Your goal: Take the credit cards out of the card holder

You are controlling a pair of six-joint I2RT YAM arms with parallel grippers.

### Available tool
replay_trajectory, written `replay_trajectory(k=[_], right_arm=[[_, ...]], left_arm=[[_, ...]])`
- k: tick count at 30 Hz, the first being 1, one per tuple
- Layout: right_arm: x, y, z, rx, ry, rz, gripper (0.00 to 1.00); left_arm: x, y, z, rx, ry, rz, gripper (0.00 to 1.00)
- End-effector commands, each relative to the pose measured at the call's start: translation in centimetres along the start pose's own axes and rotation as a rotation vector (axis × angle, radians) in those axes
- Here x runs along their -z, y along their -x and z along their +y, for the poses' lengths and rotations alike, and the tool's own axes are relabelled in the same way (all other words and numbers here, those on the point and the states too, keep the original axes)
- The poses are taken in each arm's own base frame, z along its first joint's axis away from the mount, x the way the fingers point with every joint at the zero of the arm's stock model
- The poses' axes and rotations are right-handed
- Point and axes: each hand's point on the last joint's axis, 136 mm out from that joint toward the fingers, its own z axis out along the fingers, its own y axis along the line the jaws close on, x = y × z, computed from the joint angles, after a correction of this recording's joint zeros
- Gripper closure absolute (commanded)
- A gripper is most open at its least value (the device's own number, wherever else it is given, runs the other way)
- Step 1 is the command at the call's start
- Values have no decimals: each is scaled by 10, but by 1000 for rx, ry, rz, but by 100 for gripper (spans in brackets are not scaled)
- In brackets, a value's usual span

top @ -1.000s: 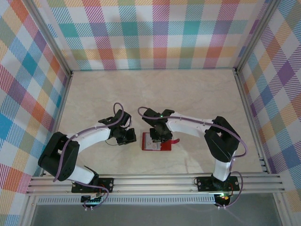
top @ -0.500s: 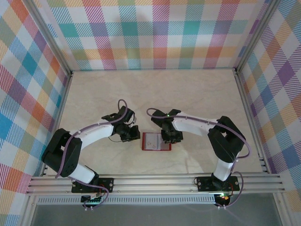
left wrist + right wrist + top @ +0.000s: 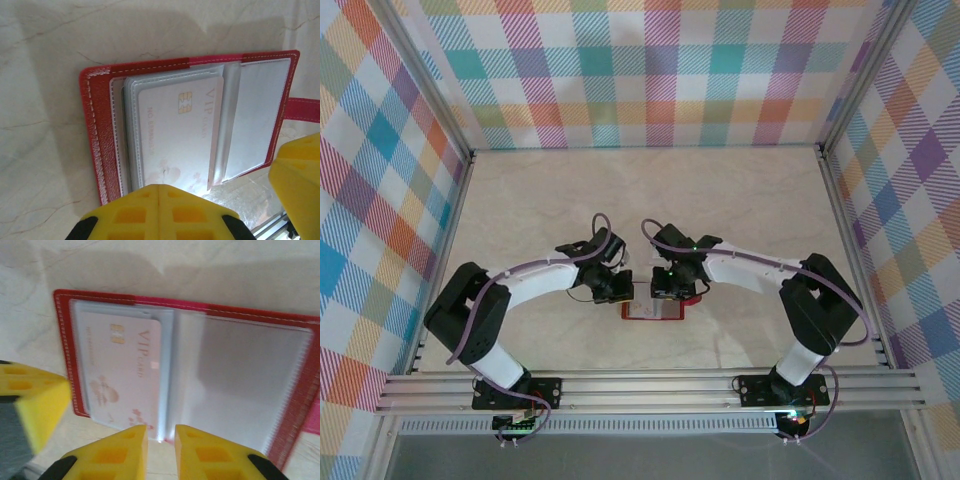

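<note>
The open card holder (image 3: 97, 145) lies flat on the tabletop (image 3: 40, 100), its near edge at the tip of the left tool (image 3: 159, 192), which is clenched shut. A credit card (image 3: 175, 135) sits pocketed just ahead. The right tool (image 3: 161, 432) meets the holder's edge at the fold, narrowly parted; whether it pinches anything I cannot tell. Bare tabletop lies beyond both tools.

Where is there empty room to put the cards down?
The table is bare from the left tool and right tool to the back wall, and right of the wallet. It is crowded over the wallet, where the tools meet.
</note>
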Motion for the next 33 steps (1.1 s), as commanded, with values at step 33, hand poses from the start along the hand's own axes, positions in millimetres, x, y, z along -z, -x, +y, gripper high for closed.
replay_trajectory(k=[33], right_arm=[[-26, 1, -6, -25, 13, 49, 68]], left_arm=[[-13, -6, 12, 15, 61, 38, 96]])
